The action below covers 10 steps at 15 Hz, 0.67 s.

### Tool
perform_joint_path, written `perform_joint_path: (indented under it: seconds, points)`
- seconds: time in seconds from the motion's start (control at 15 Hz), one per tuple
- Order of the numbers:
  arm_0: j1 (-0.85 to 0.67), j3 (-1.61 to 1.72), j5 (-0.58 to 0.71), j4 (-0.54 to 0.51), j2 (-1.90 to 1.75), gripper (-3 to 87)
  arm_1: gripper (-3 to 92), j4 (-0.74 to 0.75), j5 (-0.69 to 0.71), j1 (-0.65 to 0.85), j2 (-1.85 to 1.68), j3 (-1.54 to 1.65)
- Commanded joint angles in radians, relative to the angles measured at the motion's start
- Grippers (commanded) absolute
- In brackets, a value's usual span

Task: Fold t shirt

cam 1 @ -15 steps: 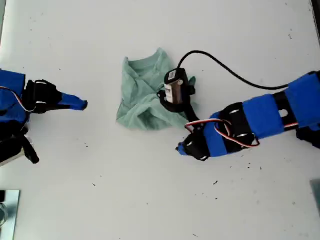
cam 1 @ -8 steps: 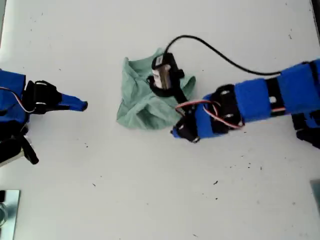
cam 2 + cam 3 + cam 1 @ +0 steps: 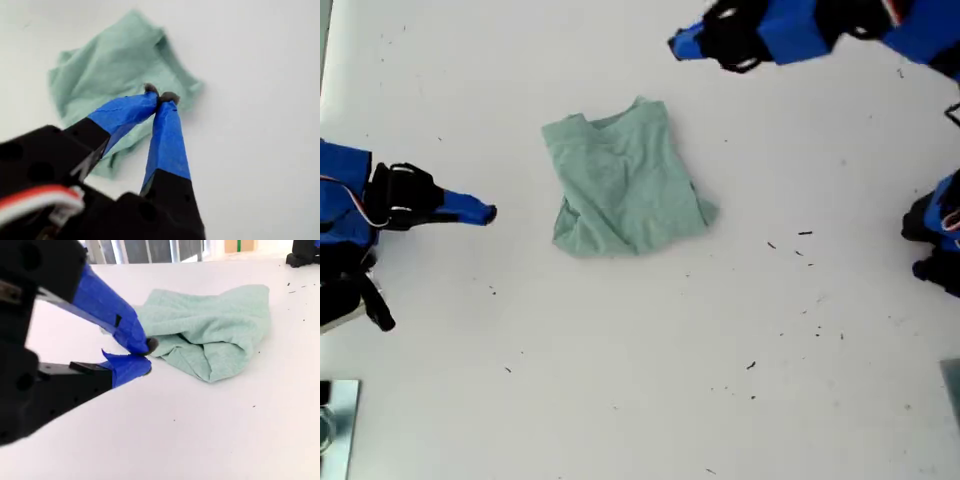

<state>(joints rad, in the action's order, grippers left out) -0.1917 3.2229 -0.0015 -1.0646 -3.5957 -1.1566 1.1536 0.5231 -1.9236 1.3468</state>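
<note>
- My second gripper (image 3: pixel 490 212) is resting low beside the t shirt (image 3: pixel 623 182), toward the exterior view's left, jaws together and empty.
- The shirt is lying bunched; its loose folds risk springing open.
- My first gripper (image 3: pixel 676 45) is hovering above it, pinched closed, holding nothing.

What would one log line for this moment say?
t shirt: roughly folded, lying free | my first gripper: shut, clear of it | my second gripper: shut, apart
</note>
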Motion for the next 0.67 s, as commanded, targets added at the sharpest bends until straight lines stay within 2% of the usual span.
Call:
perform_joint_path:
  seconds: [0.0, 0.2, 0.33, 0.4, 0.47, 0.6]
  points:
    - [0.012, 0.006, -0.008, 0.017, -0.006, 4.6, 1.9, 0.069, -0.153, -0.083, -0.436, 0.502]
    - [0.054, 0.006, -0.008, 0.017, -0.006, 10.9, 1.9, 0.089, -0.388, -0.16, -0.985, 1.152]
    - [0.114, 0.006, -0.008, 0.017, -0.006, 11.7, 1.9, 0.011, -0.52, -0.206, -1.347, 1.46]
    - [0.133, 0.006, -0.008, 0.017, -0.006, 11.7, 1.9, -0.095, -0.594, -0.227, -1.555, 1.595]
    - [0.147, 0.006, -0.008, 0.017, -0.006, 11.7, 1.9, -0.179, -0.675, -0.241, -1.582, 1.678]
    - [0.158, 0.006, -0.006, 0.017, -0.006, 11.8, 6.0, -0.216, -0.778, -0.273, -1.542, 1.743]
